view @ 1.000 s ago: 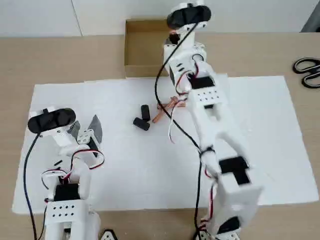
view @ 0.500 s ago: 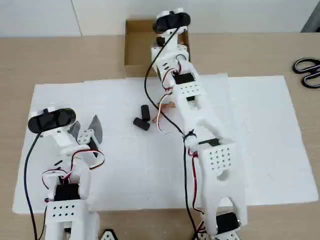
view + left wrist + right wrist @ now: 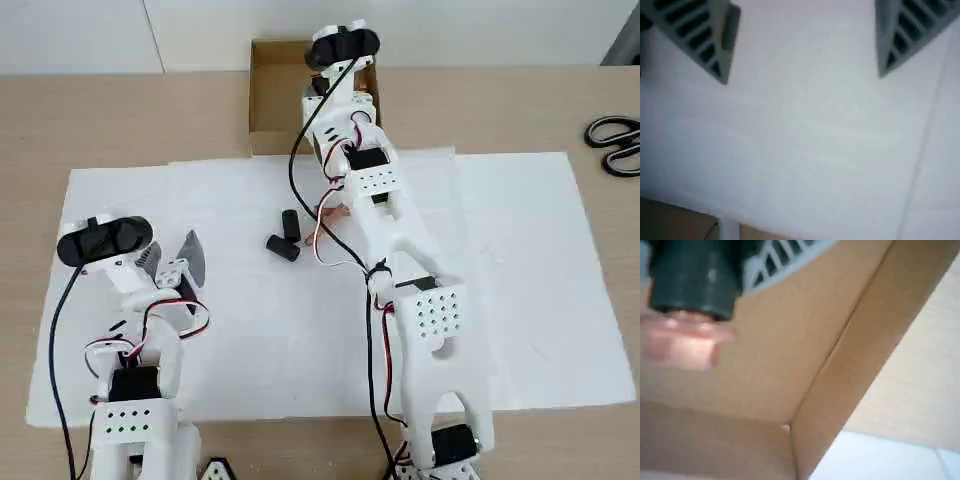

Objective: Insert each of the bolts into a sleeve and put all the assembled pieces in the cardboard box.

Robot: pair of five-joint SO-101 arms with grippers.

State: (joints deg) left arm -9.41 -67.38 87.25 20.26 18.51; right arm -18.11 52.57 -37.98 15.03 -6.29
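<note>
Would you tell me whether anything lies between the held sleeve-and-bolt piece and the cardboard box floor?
Nothing visible does: the assembled piece in the right gripper hangs over bare floor of the cardboard box.

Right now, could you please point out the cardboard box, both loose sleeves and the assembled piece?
cardboard box (image 3: 275, 100): high view, bare inner floor.
sleeve nearer the box (image 3: 291, 224): high view, its body.
other sleeve (image 3: 283, 247): high view, its body.
assembled piece (image 3: 692, 282): right wrist view, its black sleeve.

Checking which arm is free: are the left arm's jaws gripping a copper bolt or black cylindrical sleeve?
No, the left arm's jaws stand wide apart over the flat white sheet, with nothing between them.
</note>
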